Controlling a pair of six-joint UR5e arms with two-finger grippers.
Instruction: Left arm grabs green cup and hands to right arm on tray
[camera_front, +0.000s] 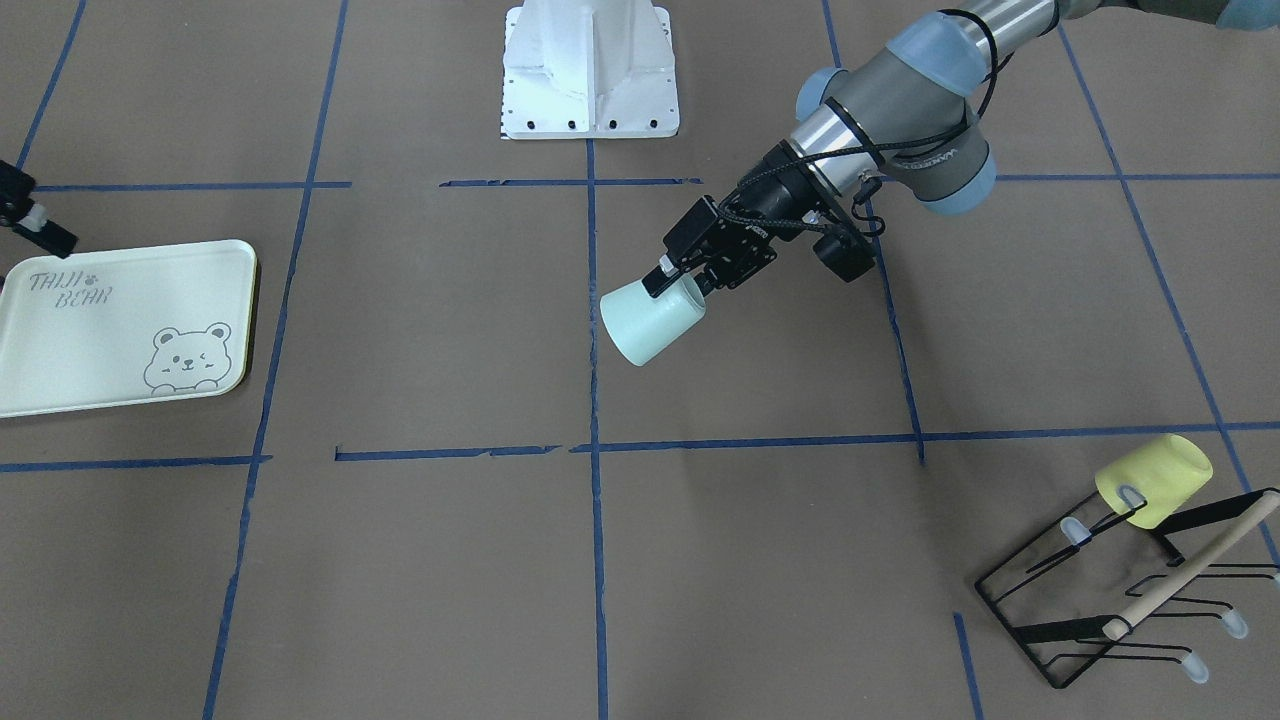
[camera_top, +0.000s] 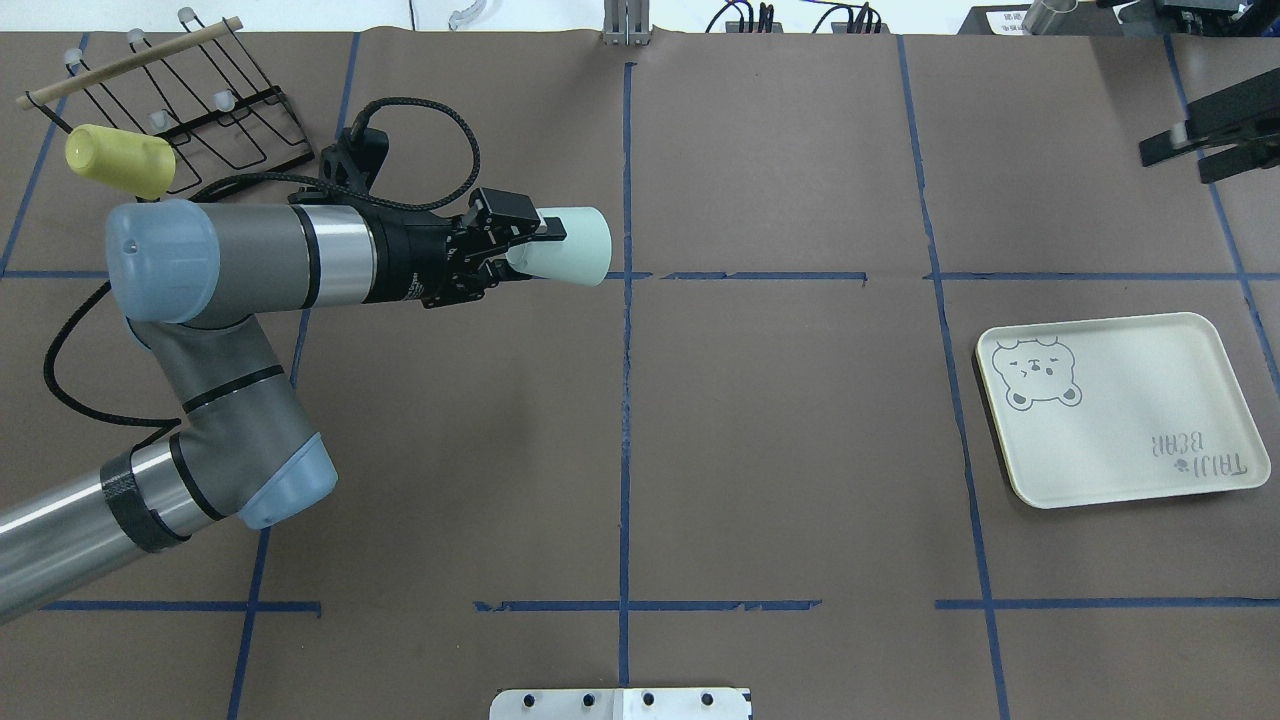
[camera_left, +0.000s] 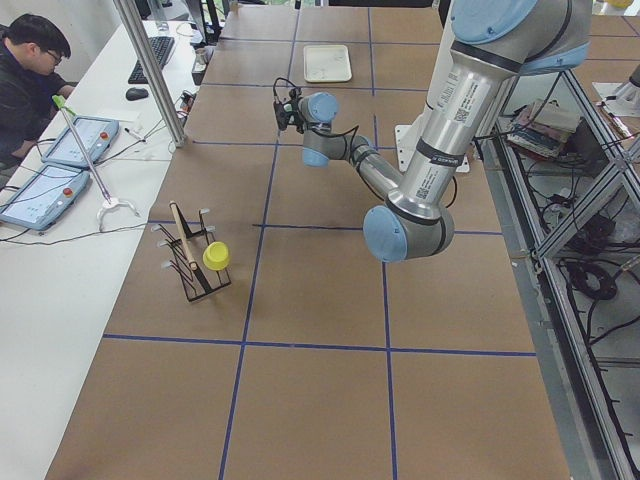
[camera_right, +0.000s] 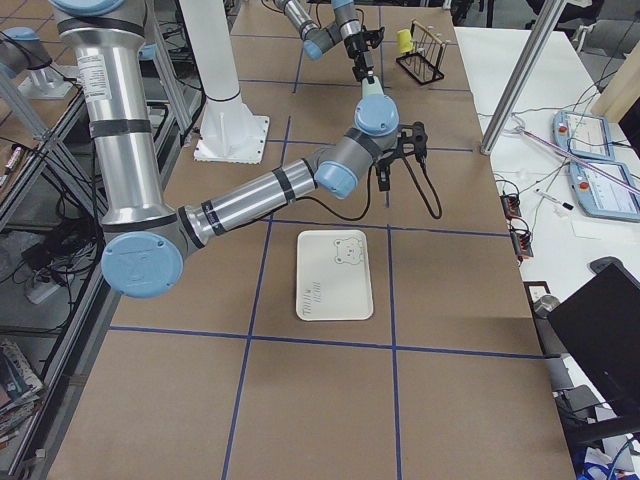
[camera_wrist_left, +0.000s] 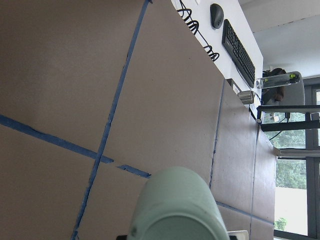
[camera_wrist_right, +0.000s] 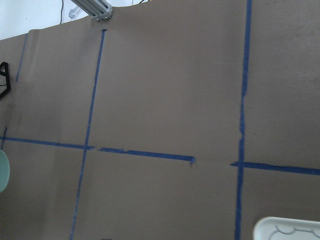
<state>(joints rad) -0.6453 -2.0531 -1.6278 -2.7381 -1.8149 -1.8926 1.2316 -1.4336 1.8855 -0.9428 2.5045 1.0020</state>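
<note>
My left gripper (camera_front: 680, 283) is shut on the rim of the green cup (camera_front: 652, 320) and holds it on its side above the table's middle, base pointing toward my right side. The cup also shows in the overhead view (camera_top: 565, 246) and fills the bottom of the left wrist view (camera_wrist_left: 177, 205). The tray (camera_front: 100, 350) lies flat on the table on my right side, with nothing on it (camera_top: 1120, 430). My right gripper (camera_top: 1180, 158) hovers beyond the tray's far end with its fingers apart and empty. The cup is well apart from it.
A black wire rack (camera_top: 200, 110) with a wooden bar stands at the far left corner, with a yellow cup (camera_top: 120, 160) hung on one prong. The white robot base (camera_front: 590, 70) sits at the near edge. An operator (camera_left: 25, 80) sits beyond the table's far side.
</note>
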